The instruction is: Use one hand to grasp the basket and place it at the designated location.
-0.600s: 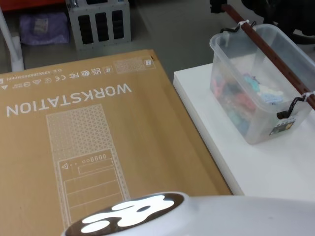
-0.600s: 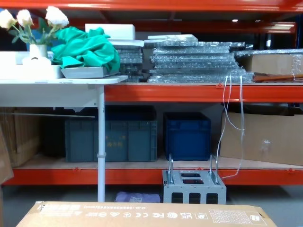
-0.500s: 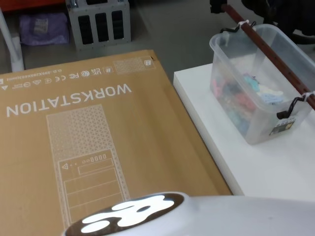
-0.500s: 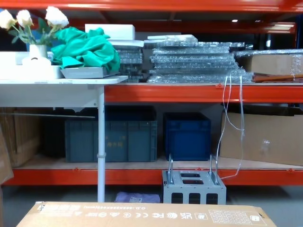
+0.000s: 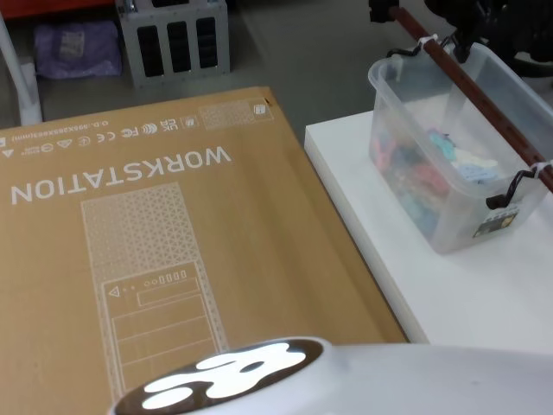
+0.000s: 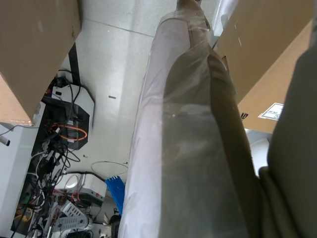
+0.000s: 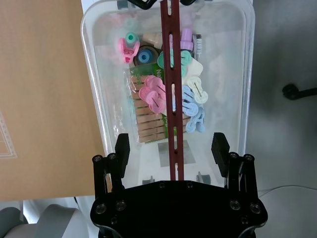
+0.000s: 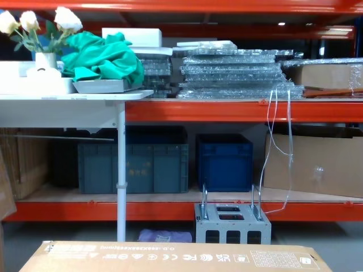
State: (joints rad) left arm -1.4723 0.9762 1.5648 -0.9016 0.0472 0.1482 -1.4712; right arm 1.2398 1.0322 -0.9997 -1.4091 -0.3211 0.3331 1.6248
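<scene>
- The basket (image 5: 449, 232), a clear plastic tub, is seen standing on a white table (image 5: 371, 225), near the table's far edge and on the robot's right.
- A long red-brown bar handle (image 7: 172, 74) is laid lengthwise over the top of the tub, fastened with a white zip tie (image 5: 428, 41) at the far end and a black hook (image 5: 510, 186) at the near end.
- The tub is partly filled with pastel clothes pegs (image 7: 153, 95) in pink, blue, green and cream.
- The right gripper (image 7: 171, 148) is held above the basket, with the handle running between its two black fingers (image 7: 122, 148).
- The fingers are spread wide, one on each side of the handle, and neither is touching it; nothing is gripped.
- How high the fingers stand above the handle cannot be told.
- A large flat cardboard box (image 5: 155, 233) printed with "WORKSTATION" is lying just beside the table, on its left.
</scene>
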